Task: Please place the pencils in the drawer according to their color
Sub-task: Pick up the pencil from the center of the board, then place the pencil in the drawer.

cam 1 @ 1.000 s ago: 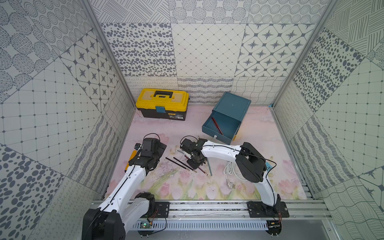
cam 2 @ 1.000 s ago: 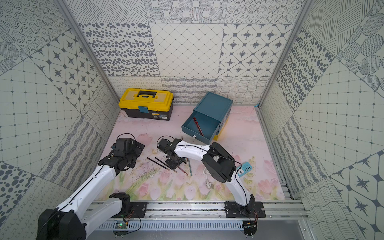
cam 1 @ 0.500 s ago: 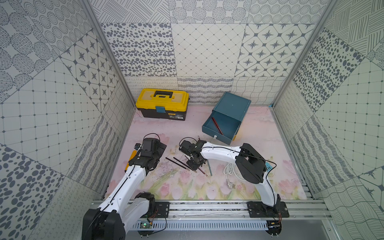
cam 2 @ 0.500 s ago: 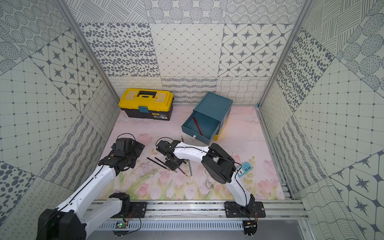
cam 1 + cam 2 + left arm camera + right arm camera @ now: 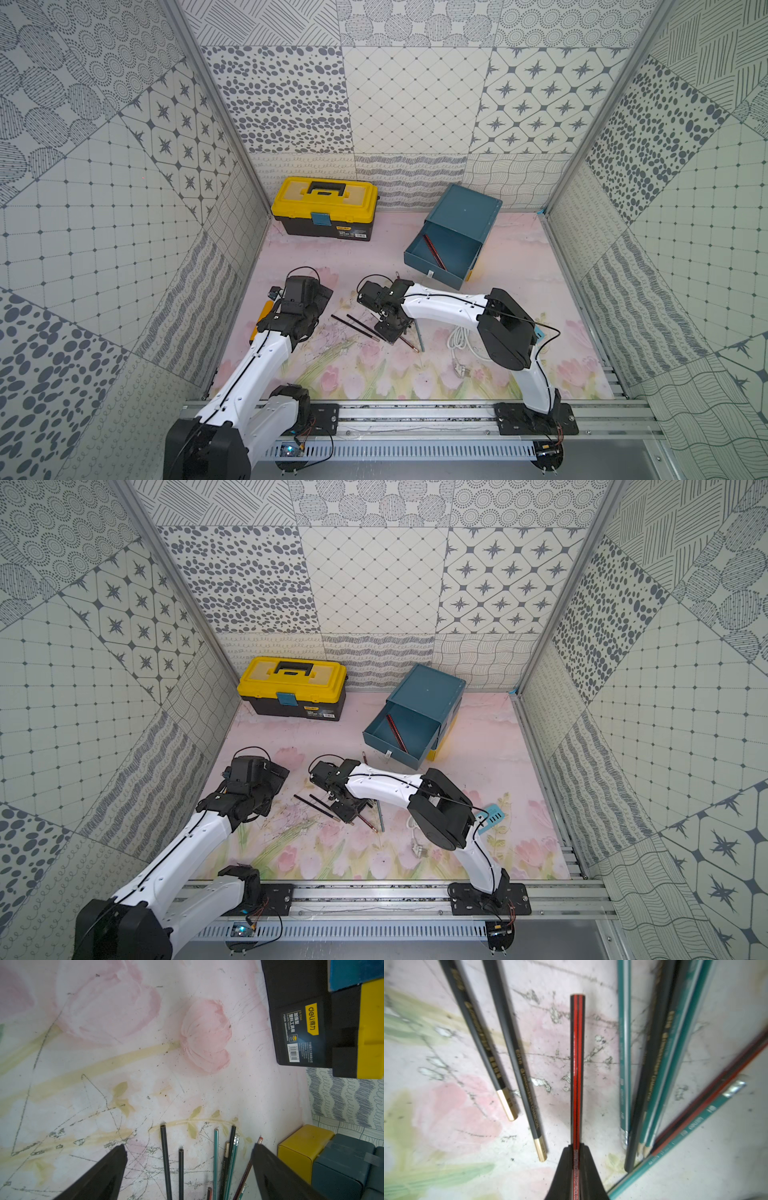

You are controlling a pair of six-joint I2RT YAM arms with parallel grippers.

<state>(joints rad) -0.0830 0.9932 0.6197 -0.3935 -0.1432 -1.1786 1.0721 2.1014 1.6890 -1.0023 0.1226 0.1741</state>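
Your right gripper (image 5: 576,1148) clenches the thin red-and-black striped wooden pencil (image 5: 576,1064); lift fast and its long part ahead may slip out.

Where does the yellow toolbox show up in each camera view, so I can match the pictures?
In a top view: yellow toolbox at the back wall, left of the drawer chest.
In a top view: same spot, against the back wall.
Left wrist: its black base and yellow lid sit beyond the open left tool, cut by the frame.
Right wrist: not in it.
Shared landmark: two black pencils lying side by side.
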